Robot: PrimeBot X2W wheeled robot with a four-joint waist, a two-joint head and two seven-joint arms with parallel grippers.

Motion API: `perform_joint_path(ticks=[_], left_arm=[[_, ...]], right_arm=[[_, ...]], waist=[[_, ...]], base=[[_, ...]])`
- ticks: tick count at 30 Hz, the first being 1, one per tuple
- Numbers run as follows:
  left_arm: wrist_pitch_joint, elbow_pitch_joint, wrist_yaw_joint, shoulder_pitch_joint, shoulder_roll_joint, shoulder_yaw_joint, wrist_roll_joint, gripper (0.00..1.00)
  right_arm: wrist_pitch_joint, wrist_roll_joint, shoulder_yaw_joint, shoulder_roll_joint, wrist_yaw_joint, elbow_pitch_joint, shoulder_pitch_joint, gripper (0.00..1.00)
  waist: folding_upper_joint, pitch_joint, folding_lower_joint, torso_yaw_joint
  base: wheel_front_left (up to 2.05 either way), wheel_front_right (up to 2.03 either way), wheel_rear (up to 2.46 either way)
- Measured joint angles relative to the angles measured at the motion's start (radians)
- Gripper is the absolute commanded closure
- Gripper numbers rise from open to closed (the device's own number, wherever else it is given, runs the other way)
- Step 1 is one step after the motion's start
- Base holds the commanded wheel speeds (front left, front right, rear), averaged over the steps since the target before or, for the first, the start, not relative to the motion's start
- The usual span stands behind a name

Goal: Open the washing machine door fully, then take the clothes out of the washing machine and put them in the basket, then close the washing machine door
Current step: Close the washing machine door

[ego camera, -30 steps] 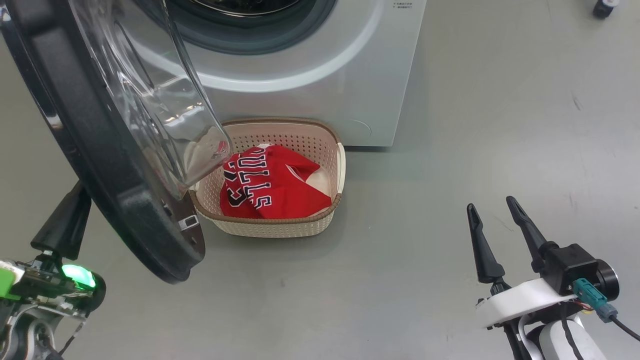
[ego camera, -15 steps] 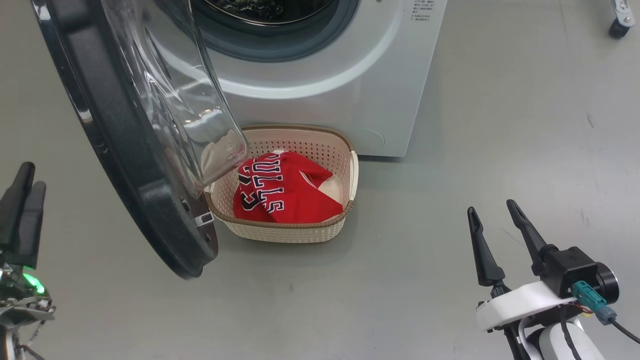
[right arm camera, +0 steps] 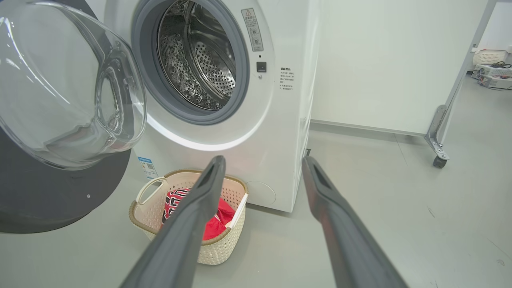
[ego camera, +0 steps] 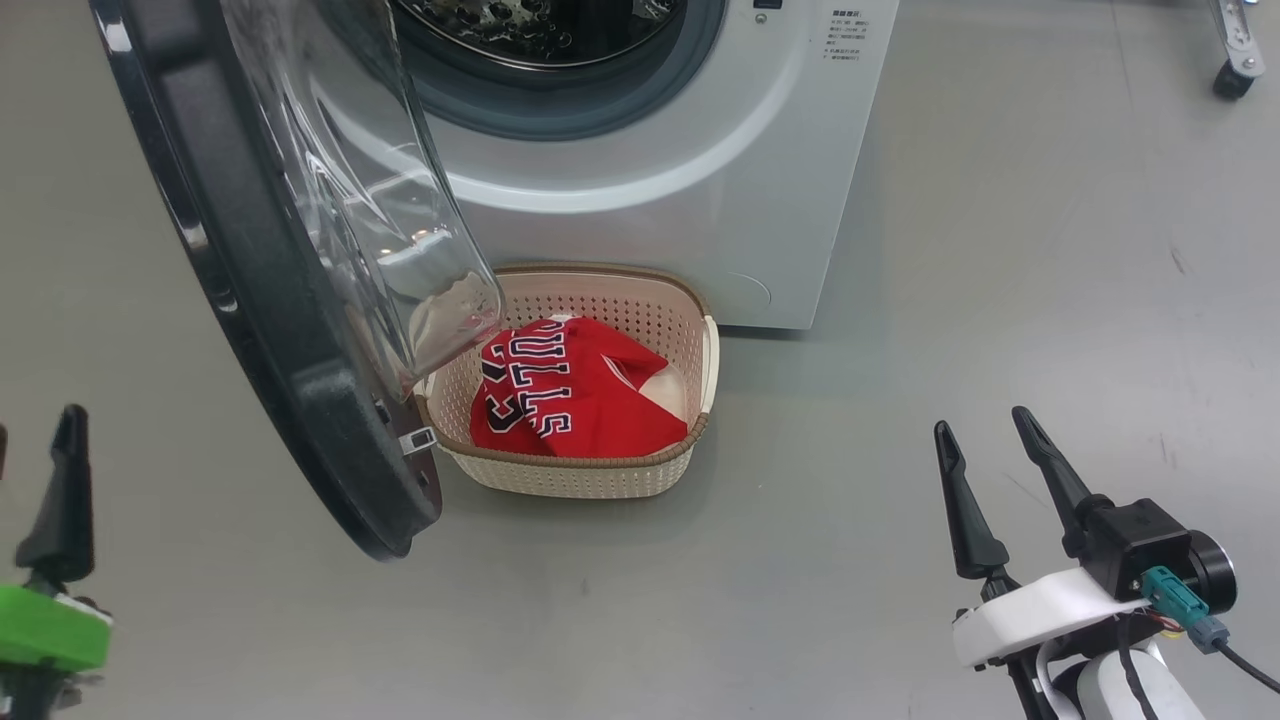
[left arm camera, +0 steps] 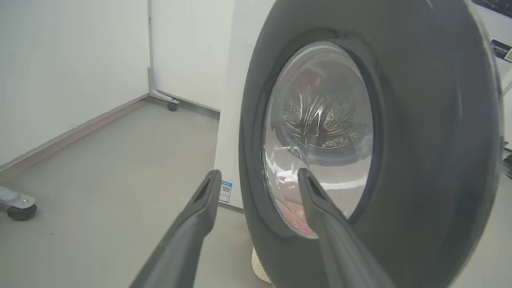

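The white washing machine (ego camera: 700, 180) stands at the top of the head view, and no clothes show in its steel drum (right arm camera: 196, 60). The washing machine door (ego camera: 270, 330) hangs open to the left, black rim toward me. Red jersey clothes (ego camera: 590, 400) lie in the cream basket (ego camera: 570, 478) on the floor before the machine. My left gripper (ego camera: 35, 425) is open at the lower left, apart from the door; in its wrist view the left gripper (left arm camera: 259, 172) points at the door's outer face (left arm camera: 420, 120). My right gripper (ego camera: 980, 420) is open and empty at the lower right, pointing past the basket's right side.
Grey floor lies all around. A frame's caster (ego camera: 1230, 75) stands at the far right, with a white partition behind it (right arm camera: 380, 60). Another caster (left arm camera: 22, 208) sits to the left of the machine by the white wall.
My left gripper has opened and drawn back from the door's rim toward the lower left. The head camera has shifted, showing more of the machine. The right arm has barely moved.
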Motion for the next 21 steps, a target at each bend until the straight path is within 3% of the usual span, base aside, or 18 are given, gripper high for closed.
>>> perform_joint_path(ticks=[3, 8, 21], left_arm=[[-0.044, -0.001, 0.002, 0.007, -0.015, -0.048, 0.136, 0.00], [-0.098, -0.002, 0.042, 0.012, -0.041, -0.119, 0.261, 0.00], [-0.162, 0.037, 0.139, 0.048, -0.098, -0.204, 0.392, 0.00]], right_arm=[[0.000, 0.000, 0.001, -0.001, 0.000, 0.002, 0.000, 0.00], [0.000, -0.001, 0.007, -0.002, 0.000, 0.009, 0.000, 0.00], [0.000, -0.001, 0.011, -0.003, 0.000, 0.032, 0.023, 0.00]], waist=[[0.0000, -0.002, 0.0000, -0.001], [0.0000, -0.005, 0.0000, -0.004], [0.0000, -0.026, 0.0000, -0.018]], base=[[0.00, 0.00, 0.00], [0.00, 0.00, 0.00], [0.00, 0.00, 0.00]])
